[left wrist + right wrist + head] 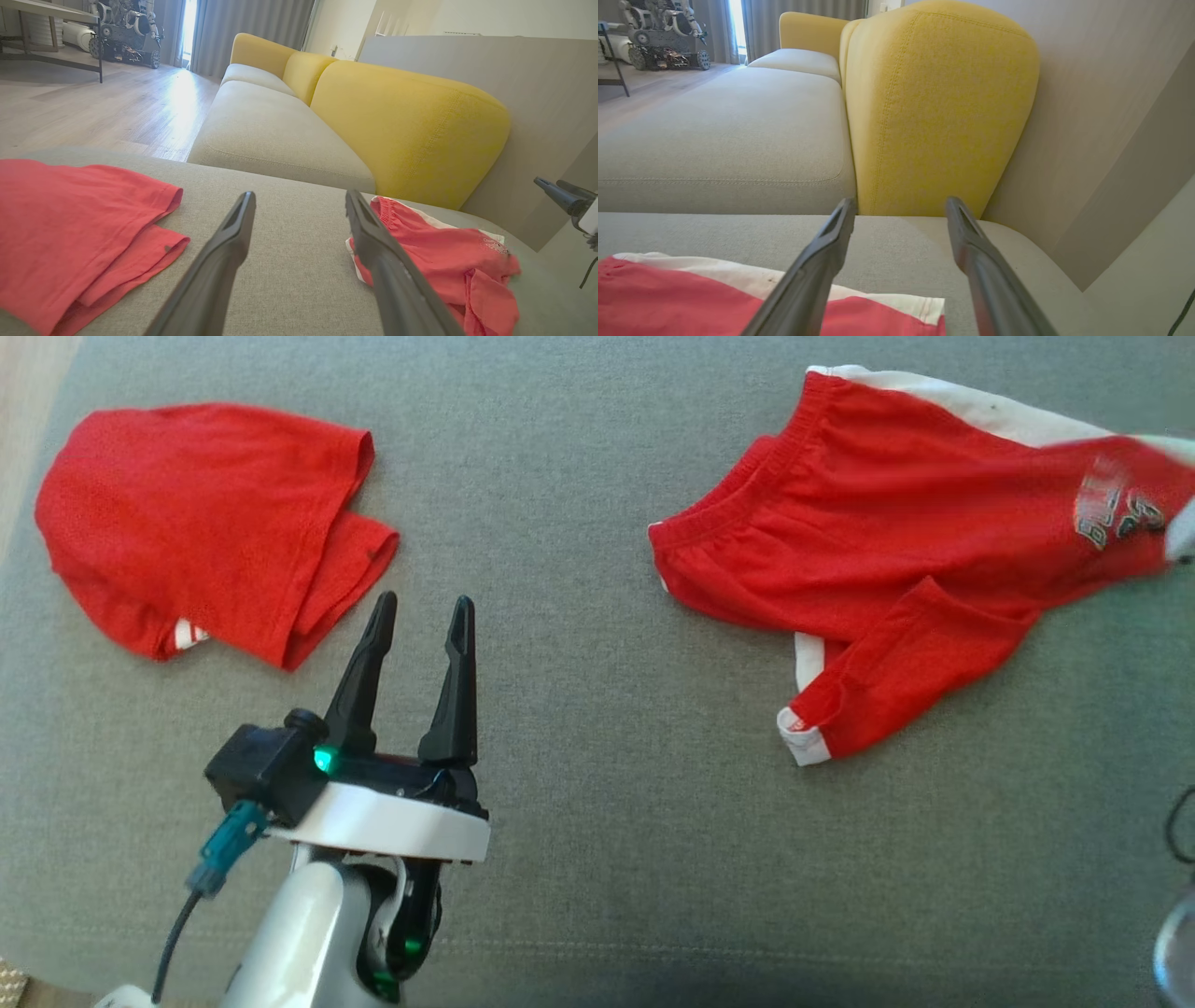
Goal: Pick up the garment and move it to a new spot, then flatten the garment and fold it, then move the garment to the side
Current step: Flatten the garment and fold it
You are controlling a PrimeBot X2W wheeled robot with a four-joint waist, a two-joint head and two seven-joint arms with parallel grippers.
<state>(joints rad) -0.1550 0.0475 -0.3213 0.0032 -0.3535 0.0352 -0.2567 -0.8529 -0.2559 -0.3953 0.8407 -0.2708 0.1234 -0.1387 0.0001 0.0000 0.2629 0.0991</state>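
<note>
Head view is showing the grey sofa seat (597, 859) spreading under me, its weave plain and flat. My left jaws are hanging open above bare fabric, fingers (359, 672) spread and holding nothing, between two red pieces of clothing. The red shorts (887, 541), trimmed in white with a printed badge, are lying rumpled on the right part of the seat, one leg flopping toward me. A folded red shirt (196, 513) is resting well apart from them at the left.

Right wrist view is looking along my right jaws: they are standing open and empty, fingers (817, 266) apart, just over the white-edged hem of the shorts.

Left wrist view is taking in the room. Yellow back cushions (411, 126) are rising behind the seat, with a pale wall panel (537, 93) beside them. Beyond the sofa's edge a wooden floor (93, 112) is catching daylight from between grey curtains (252, 28), and a wheeled machine (126, 28) is standing in the far corner.
</note>
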